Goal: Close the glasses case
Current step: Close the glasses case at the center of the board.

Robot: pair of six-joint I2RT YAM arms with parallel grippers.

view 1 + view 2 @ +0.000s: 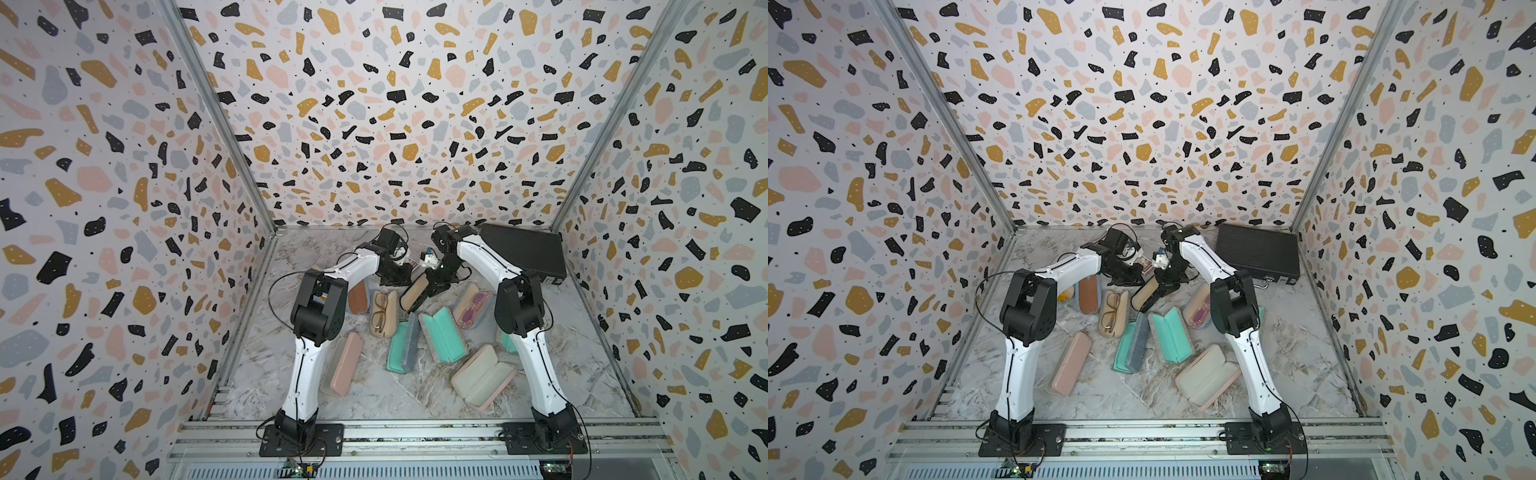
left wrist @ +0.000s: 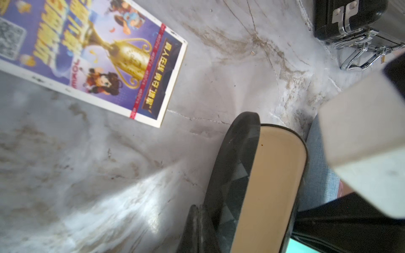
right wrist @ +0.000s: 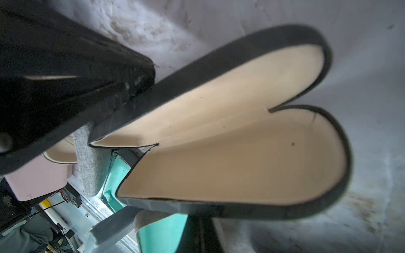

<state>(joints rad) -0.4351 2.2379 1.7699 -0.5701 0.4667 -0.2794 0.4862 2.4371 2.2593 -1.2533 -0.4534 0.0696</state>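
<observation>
Left gripper [image 2: 197,219] near Chinese-lettered trophy card [image 2: 98,54]

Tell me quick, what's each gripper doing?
Left gripper: closed, holding nothing, tips against the black glasses case.
Right gripper: closed, holding nothing, pressed against the same case.

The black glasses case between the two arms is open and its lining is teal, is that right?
Not quite. The black glasses case is open, but its lining is tan, not teal. The right wrist view shows both tan halves spread apart.
</observation>
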